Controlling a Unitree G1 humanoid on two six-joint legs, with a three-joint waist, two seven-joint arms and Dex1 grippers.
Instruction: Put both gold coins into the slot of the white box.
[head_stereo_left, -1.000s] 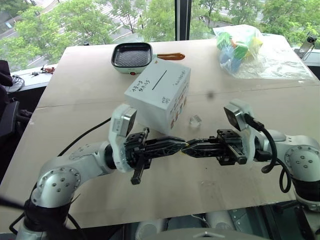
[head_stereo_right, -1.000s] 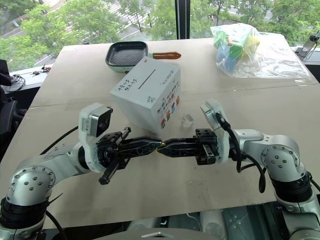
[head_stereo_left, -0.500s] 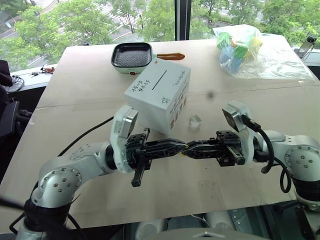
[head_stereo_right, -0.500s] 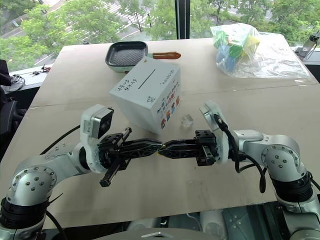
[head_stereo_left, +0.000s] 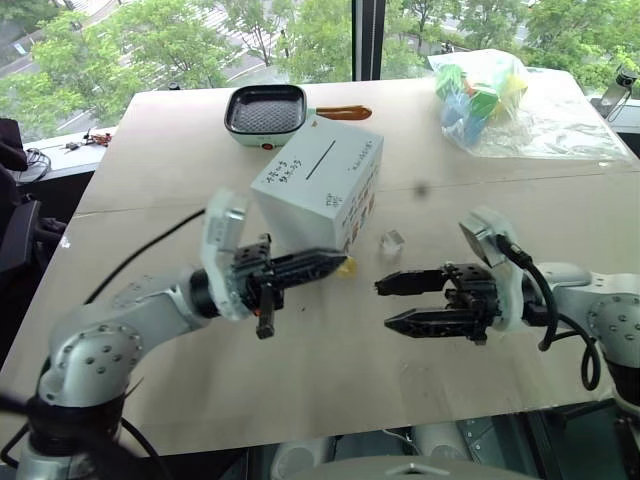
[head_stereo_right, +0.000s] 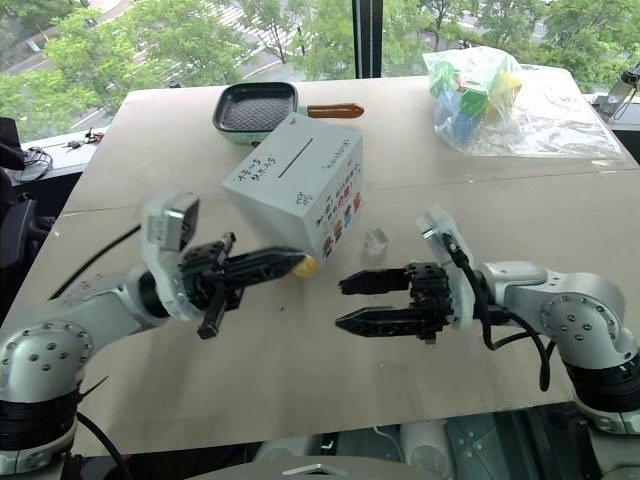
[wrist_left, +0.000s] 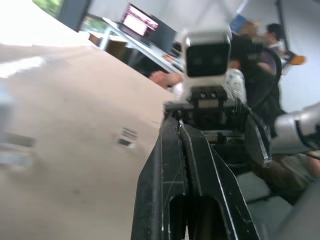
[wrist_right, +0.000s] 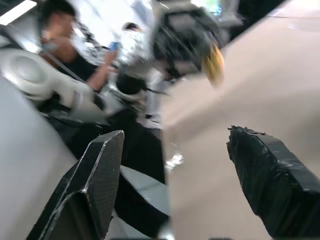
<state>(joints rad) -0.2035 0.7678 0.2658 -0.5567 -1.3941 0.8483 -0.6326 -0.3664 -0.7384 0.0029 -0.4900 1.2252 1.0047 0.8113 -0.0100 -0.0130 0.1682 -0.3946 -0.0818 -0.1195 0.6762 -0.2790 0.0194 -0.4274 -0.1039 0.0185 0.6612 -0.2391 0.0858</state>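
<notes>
Just beside the white box, at its front corner, your left gripper is pinched tight on a gold coin. Right gripper sits nearer you than the box, fingers spread wide, holding nothing. Slot is on the box top.

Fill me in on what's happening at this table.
A two-armed robot is working on getting gold coins into the white box. The left gripper is shut on a gold coin, held beside the box's lower corner and not yet at the slot on top. The right gripper hangs open and empty opposite it, above the table.
</notes>
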